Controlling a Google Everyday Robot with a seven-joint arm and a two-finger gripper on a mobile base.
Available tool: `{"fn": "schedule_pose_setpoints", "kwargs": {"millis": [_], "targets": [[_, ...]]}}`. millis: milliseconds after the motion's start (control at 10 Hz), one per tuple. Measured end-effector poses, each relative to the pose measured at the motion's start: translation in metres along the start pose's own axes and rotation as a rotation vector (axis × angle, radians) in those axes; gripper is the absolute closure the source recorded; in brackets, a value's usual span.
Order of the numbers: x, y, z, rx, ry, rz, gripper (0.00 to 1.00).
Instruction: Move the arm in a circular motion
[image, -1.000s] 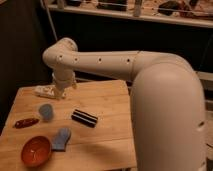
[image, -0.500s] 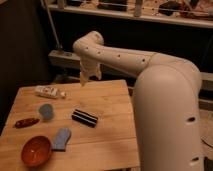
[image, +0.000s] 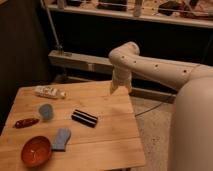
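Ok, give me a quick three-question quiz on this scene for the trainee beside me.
1. True or false: the gripper hangs by the far right corner of the wooden table.
2. Which lies nearest the orange bowl? A) black striped object B) blue-grey cloth C) white bottle
3. Fill in: the arm enters the picture from the ___ side.
Key: 1 true; 2 B; 3 right.

Bent arm (image: 155, 67); jaws low beneath wrist
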Motion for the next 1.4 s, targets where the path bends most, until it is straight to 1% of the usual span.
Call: {"fn": "schedule_pose_setpoints", "kwargs": {"millis": [100, 200, 400, 500, 600, 700, 800, 900, 1000, 1100, 1200, 1300, 1400], "targets": [[0.023, 0.021, -0.009, -0.023, 0.012, -0.049, 0.35], [0.038, 0.039, -0.015, -0.034, 0.022, -0.103, 0.35], [0.079, 0.085, -0.027, -0.062, 0.059, -0.243, 0.35], [0.114, 0.118, -0.035, -0.082, 0.104, -0.353, 0.35], [0.133, 0.139, -0.04, -0.098, 0.13, -0.418, 0.35], [0.147, 0.165, -0.045, -0.126, 0.15, -0.488, 0.35], [0.149, 0.19, -0.049, -0.154, 0.151, -0.542, 0.35], [0.139, 0.214, -0.051, -0.177, 0.135, -0.588, 0.35], [0.118, 0.237, -0.052, -0.199, 0.096, -0.623, 0.35], [0.086, 0.258, -0.052, -0.214, 0.041, -0.648, 0.35], [0.054, 0.271, -0.053, -0.22, -0.01, -0.66, 0.35], [0.026, 0.277, -0.054, -0.22, -0.053, -0.66, 0.35], [-0.014, 0.271, -0.052, -0.205, -0.098, -0.632, 0.35]]}}
